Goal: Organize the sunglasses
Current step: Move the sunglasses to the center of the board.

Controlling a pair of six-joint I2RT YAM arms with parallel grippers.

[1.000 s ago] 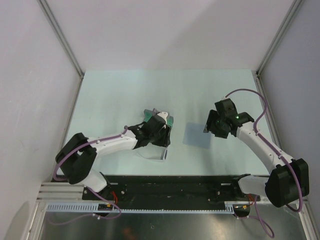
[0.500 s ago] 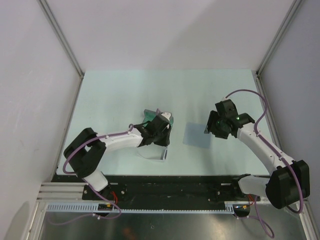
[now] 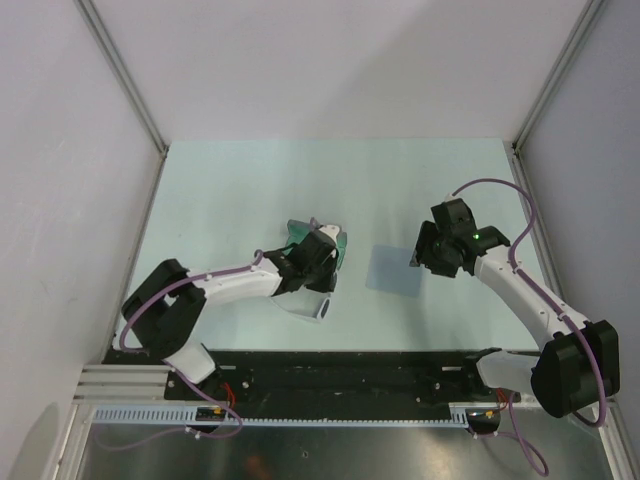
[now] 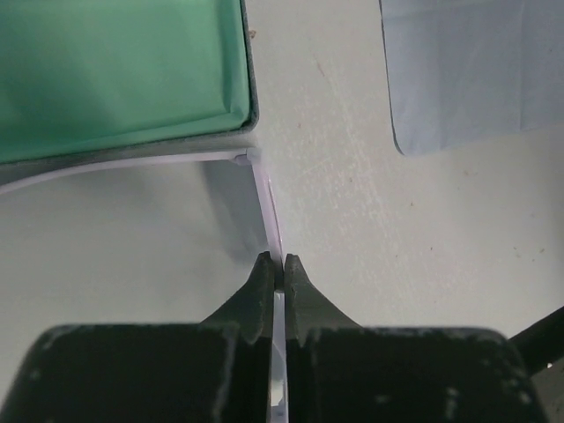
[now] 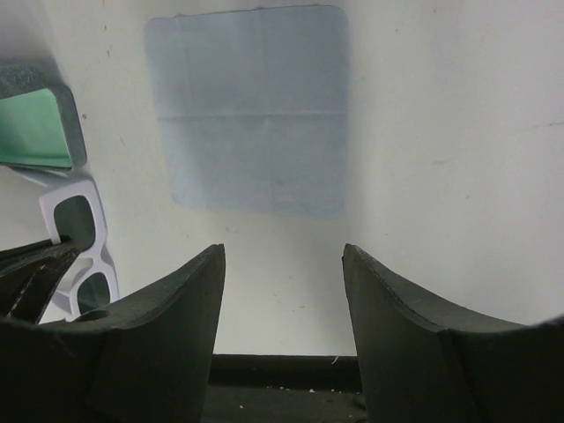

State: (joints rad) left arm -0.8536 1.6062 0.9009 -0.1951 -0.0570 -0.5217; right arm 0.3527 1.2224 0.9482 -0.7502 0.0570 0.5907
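The sunglasses (image 3: 310,306), white-framed with dark lenses, lie just in front of the open case (image 3: 342,240). In the right wrist view the sunglasses (image 5: 82,247) show at the lower left. My left gripper (image 4: 275,262) is shut on the white front frame of the sunglasses (image 4: 267,207), which runs from the jaws up to the frame's corner beside the case. From above, the left gripper (image 3: 318,284) sits over the glasses and hides part of them. My right gripper (image 5: 282,256) hangs open and holds nothing, near the cloth's edge; from above the right gripper (image 3: 428,252) is right of the cloth.
The grey case with green lining (image 4: 115,70) lies open left of centre. A flat grey-blue cloth (image 3: 397,270) lies between the two arms, seen again as the cloth (image 5: 256,110) ahead of the right fingers. Walls enclose the table (image 3: 250,180) on three sides.
The left jaws have closed onto the front frame of the sunglasses, and the glasses have shifted a little. The right arm has barely moved.
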